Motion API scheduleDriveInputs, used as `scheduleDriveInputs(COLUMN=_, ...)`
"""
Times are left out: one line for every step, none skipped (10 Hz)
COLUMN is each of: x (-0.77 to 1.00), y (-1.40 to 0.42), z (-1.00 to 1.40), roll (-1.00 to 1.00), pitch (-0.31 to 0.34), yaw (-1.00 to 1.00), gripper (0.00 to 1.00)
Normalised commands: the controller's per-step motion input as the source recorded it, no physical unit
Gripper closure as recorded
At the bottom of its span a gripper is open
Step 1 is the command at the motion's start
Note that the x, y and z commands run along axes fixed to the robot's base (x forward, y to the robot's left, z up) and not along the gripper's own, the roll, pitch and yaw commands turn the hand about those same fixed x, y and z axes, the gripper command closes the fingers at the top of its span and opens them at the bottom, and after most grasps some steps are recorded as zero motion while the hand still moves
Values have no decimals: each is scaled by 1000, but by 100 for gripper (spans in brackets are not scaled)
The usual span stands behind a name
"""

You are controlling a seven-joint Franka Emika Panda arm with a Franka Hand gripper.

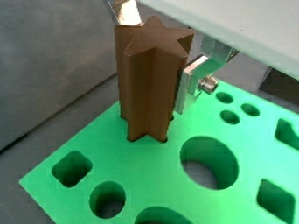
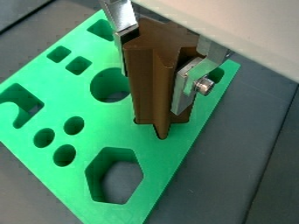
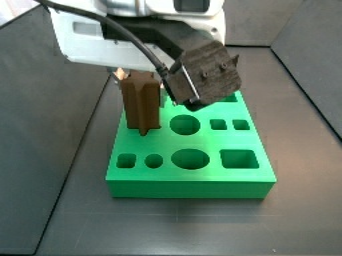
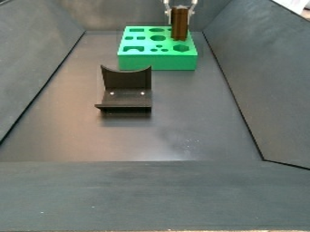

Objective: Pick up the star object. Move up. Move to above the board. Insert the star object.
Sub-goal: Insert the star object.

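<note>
The dark tabletop (image 4: pixel 158 136) carries everything, walled in by grey side panels. At its far end sits the board (image 4: pixel 158 50), a bright green block cut with circles, squares, an oval and a hexagon (image 2: pixel 117 175); it looks broad and solid enough to stay put under a push. Nearer the middle stands the fixture (image 4: pixel 123 91), a dark L-shaped bracket well apart from the board and out of the way.

The star object (image 1: pixel 149 83) stands upright at the middle of the board's side edge, its lower end already down in a hole there. It is a stiff, light-looking wooden peg with ridged sides; those ridges should resist twisting in the grip but may jam unless its points line up with the star hole.

The end effector (image 2: pixel 158 66) is clamped on the star object's upper half, one silver finger (image 2: pixel 191 87) flat against a flank, the other (image 2: pixel 121 22) on the opposite side. That high hold leaves the lower end free to enter. The neighbouring round hole (image 2: pixel 107 85) is close but does not interfere.
</note>
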Motion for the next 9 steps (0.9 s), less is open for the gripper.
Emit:
scheduleDriveInputs(x=0, y=0, z=-40, roll=0, pitch=0, yaw=0, gripper=100)
scheduleDriveInputs(x=0, y=0, z=-420, roll=0, pitch=-54, yaw=0, gripper=100)
scheduleDriveInputs(x=29, y=0, z=-711, roll=0, pitch=-61, yaw=0, gripper=100)
scheduleDriveInputs(x=0, y=0, z=-897, roll=0, pitch=-53, yaw=0, gripper=100)
scheduleDriveInputs(x=0, y=23, z=-900, roll=-50, pitch=-26, yaw=0, gripper=100)
scheduleDriveInputs(x=17, y=0, z=-360, roll=-44, pitch=-46, yaw=0, gripper=100)
scheduleDriveInputs(x=37, y=0, z=0, roll=0, pitch=46, yaw=0, gripper=100)
scheduleDriveInputs(x=0, y=0, z=0, roll=0, pitch=-14, yaw=0, gripper=100)
scheduleDriveInputs(x=0, y=0, z=0, roll=0, pitch=0, yaw=0, gripper=100)
